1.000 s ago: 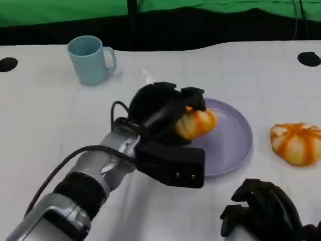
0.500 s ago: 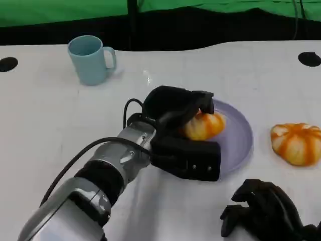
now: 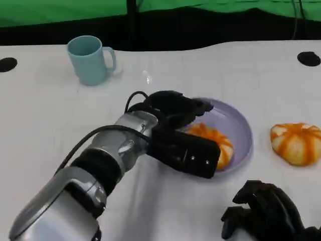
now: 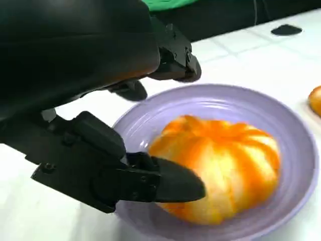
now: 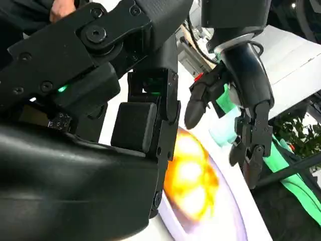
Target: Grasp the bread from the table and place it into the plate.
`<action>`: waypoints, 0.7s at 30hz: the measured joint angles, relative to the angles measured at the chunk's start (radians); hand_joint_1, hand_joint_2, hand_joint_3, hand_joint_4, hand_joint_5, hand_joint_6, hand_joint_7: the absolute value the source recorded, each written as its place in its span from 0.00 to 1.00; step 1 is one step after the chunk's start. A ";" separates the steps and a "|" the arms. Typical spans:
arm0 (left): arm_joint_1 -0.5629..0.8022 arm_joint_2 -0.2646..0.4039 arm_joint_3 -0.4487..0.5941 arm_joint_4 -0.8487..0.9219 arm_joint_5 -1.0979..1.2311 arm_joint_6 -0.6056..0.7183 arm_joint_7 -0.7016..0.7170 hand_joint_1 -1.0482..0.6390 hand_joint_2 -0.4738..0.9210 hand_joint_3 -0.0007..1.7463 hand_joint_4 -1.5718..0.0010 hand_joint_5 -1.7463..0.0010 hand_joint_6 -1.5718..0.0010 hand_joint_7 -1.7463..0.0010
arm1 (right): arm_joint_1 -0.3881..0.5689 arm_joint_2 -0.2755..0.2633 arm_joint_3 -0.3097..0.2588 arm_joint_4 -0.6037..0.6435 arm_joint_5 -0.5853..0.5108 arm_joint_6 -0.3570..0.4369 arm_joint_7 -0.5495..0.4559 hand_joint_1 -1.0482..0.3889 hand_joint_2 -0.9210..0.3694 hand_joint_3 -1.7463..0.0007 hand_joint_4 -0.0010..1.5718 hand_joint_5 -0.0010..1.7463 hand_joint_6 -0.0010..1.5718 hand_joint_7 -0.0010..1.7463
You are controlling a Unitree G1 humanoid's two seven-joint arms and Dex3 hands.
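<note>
Head view: white table. Lilac plate toward the right half, mid-depth. Bread, orange with pale stripes, lies on the plate, partly hidden by the left arm's black wrist unit. Left hand hangs over the plate's left rim, fingers spread apart, holding nothing. Second bun on the table near the right edge, well apart from the plate. Blue mug toward the far left corner. Right hand at the near edge, right side, fingers curled in on nothing.

Left wrist view: bread rests inside the plate; fingers wide, one tip just at the bread's side, the others raised above the rim.

Right wrist view: bread blurred on the plate; left hand hangs above it, fingers apart
</note>
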 measured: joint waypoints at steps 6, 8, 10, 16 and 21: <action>0.003 0.044 0.002 -0.082 -0.010 0.002 -0.062 0.00 1.00 0.33 0.97 0.81 0.91 0.98 | 0.000 0.001 0.000 -0.003 0.001 0.004 -0.001 0.00 0.16 1.00 1.00 0.42 1.00 0.23; 0.010 0.061 0.004 -0.116 -0.015 0.000 -0.073 0.00 1.00 0.32 0.96 0.81 0.90 0.98 | 0.000 0.001 0.000 -0.003 0.001 0.003 -0.001 0.01 0.16 1.00 1.00 0.42 1.00 0.23; 0.031 0.083 0.009 -0.167 -0.021 -0.009 -0.080 0.01 1.00 0.31 0.96 0.80 0.89 0.98 | 0.000 0.001 0.000 -0.003 0.001 0.003 -0.001 0.01 0.16 1.00 1.00 0.42 1.00 0.23; 0.144 0.160 0.069 -0.340 -0.101 -0.046 -0.115 0.12 1.00 0.23 0.82 0.77 0.79 0.96 | 0.000 0.002 0.000 -0.007 0.002 0.006 -0.006 0.01 0.16 1.00 1.00 0.43 1.00 0.23; 0.290 0.213 0.169 -0.482 -0.217 -0.135 -0.093 0.23 1.00 0.21 0.71 0.54 0.62 0.91 | 0.001 0.001 0.000 -0.019 0.002 0.013 -0.011 0.00 0.16 1.00 1.00 0.43 1.00 0.22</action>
